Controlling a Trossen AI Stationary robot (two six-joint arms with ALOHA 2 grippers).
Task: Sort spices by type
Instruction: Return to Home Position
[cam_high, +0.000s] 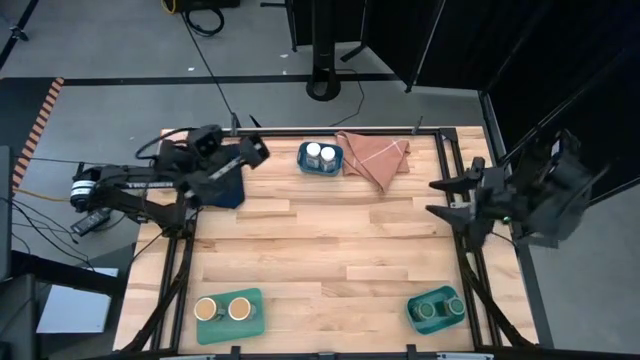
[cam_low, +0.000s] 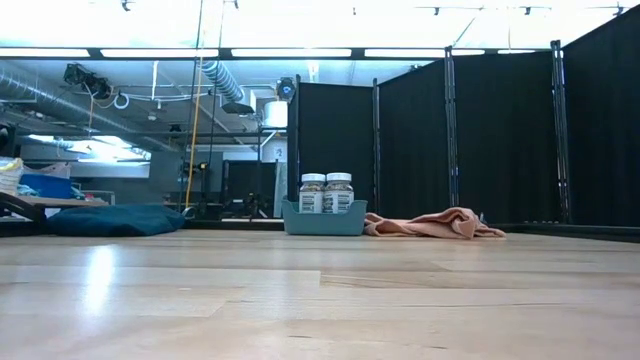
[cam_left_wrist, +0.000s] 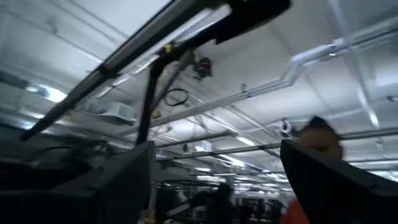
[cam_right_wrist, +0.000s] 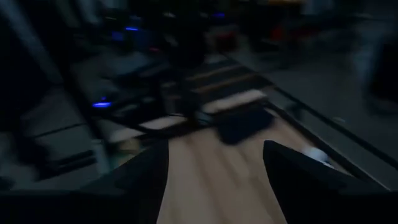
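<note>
Far tray (cam_high: 320, 171) at mid back edge with two jars (cam_high: 313, 152) in it, cloth (cam_high: 375, 158) just to its right, second cloth (cam_high: 230, 190) far left beside left gripper (cam_high: 255, 150), near-left tray (cam_high: 228, 330) holding jar pair (cam_high: 207, 310), near-right tray (cam_high: 413, 313) holding another pair (cam_high: 429, 311), right gripper (cam_high: 437, 197) at right edge.

Bases of white-lidded jars (cam_low: 339, 193) behind tray (cam_low: 324, 222)
</note>
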